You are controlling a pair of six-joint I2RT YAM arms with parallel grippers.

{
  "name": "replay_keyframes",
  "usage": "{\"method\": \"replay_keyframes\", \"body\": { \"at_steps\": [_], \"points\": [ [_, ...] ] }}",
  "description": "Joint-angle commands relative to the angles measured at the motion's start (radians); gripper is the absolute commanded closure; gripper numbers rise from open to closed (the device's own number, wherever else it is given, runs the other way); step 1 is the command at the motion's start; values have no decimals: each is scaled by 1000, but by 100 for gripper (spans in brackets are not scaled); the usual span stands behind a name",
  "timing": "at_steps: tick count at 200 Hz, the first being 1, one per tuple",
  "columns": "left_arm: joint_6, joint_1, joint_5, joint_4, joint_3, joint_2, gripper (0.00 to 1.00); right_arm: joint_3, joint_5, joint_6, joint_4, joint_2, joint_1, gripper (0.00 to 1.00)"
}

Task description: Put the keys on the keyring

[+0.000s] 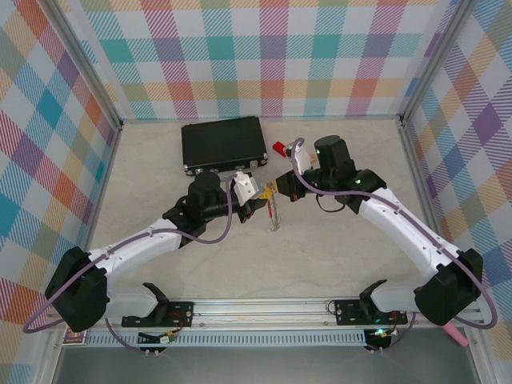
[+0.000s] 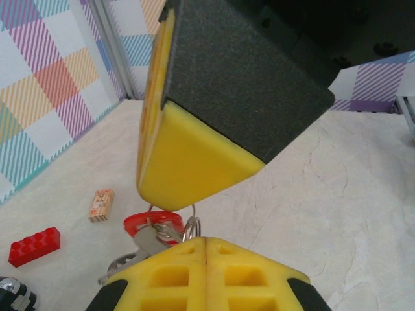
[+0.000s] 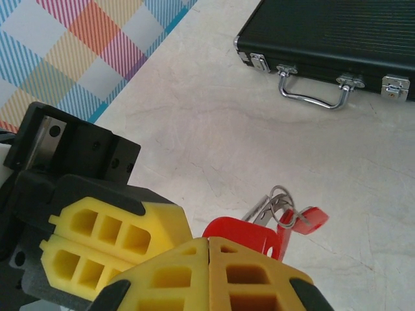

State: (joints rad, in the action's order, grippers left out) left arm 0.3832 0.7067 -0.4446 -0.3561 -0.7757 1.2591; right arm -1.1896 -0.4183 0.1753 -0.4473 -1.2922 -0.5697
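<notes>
Near the middle of the table point(image 1: 336, 248), in front of the black case point(image 3: 337, 32) by the far edge, the threading step seems in hand. To do it well, one claw should hold the keyring point(image 2: 192, 227) firmly while the other slides a key hole along the wire in small, slow turns. The right gripper point(image 3: 209, 243) is pressed together, pinching a red head of the keys point(image 3: 243, 233). The left gripper point(image 2: 205, 243) is pressed together too; the bunch touches its tips, but which piece it pinches cannot be told.

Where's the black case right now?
Top view: the black case lies far back, left of centre, with the red block just right of it.
</notes>
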Motion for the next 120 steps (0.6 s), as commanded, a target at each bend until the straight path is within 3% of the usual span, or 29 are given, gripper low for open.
{"method": "replay_keyframes", "body": {
  "at_steps": [1, 32, 74, 84, 120],
  "points": [
    [-24, 8, 24, -99, 39, -36, 100, 17, 29, 29, 28, 26, 10, 100],
    [-68, 7, 29, -185, 86, -58, 100, 40, 46, 87, 45, 20, 45, 100],
    [-77, 8, 28, -176, 95, -46, 100, 52, -24, 69, 77, 37, 50, 100],
    [-73, 8, 39, -175, 95, -41, 90, 47, -30, 55, 65, 37, 50, 100],
    [-37, 5, 25, -154, 70, 3, 81, 44, -64, 43, 65, 41, 50, 100]
  ]
}}
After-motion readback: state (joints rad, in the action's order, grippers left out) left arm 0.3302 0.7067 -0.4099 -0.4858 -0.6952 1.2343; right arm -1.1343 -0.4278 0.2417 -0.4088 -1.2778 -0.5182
